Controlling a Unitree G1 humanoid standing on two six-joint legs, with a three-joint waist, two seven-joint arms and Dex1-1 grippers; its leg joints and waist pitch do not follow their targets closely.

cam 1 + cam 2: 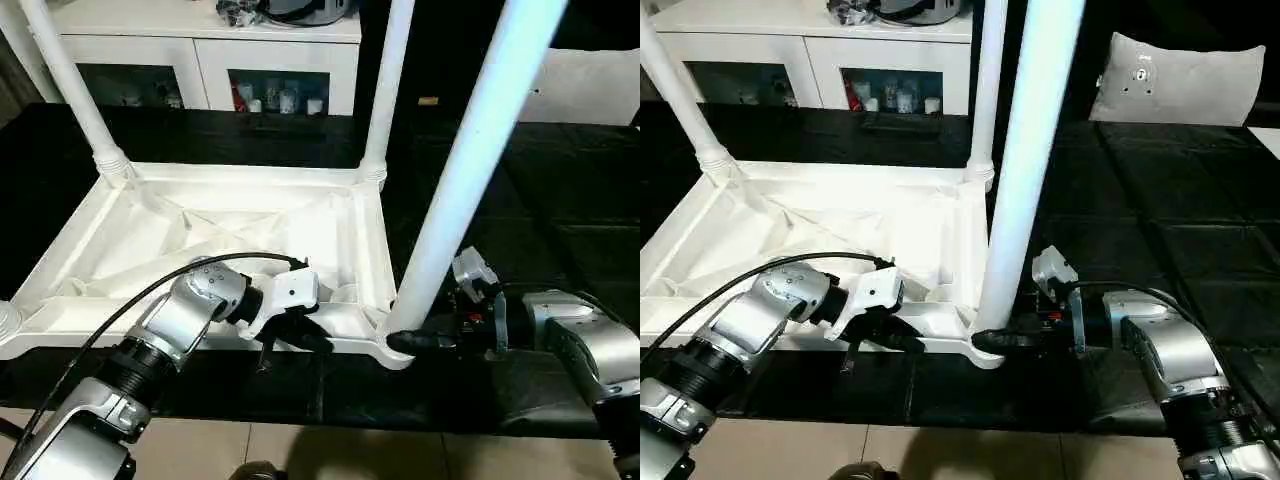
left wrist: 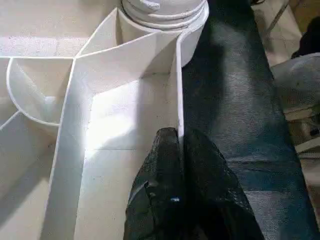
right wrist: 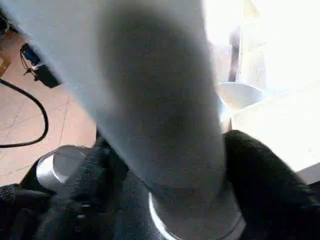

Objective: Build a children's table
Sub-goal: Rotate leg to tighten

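The children's table top (image 1: 240, 172) lies upside down on the black work table, ribbed underside up. Three white legs stand in its corner sockets: far left (image 1: 70, 80), far right (image 1: 385, 90) and near right (image 1: 470, 170). My left gripper (image 1: 305, 340) is shut on the thin near rim wall (image 2: 179, 75), one finger (image 2: 160, 165) on either side of it. My right gripper (image 1: 405, 342) reaches in from the right at the foot of the near right leg (image 3: 160, 100). Its fingers (image 3: 260, 175) press against both sides of the leg, just above the socket.
A white cabinet with glass doors (image 1: 200, 50) stands behind the work table (image 1: 560, 200). A pale cushion-like bag (image 1: 1180, 80) lies at the back right. The work table's near edge runs just under my grippers, with tiled floor (image 1: 350, 455) below. A black cable (image 1: 120, 310) loops over my left forearm.
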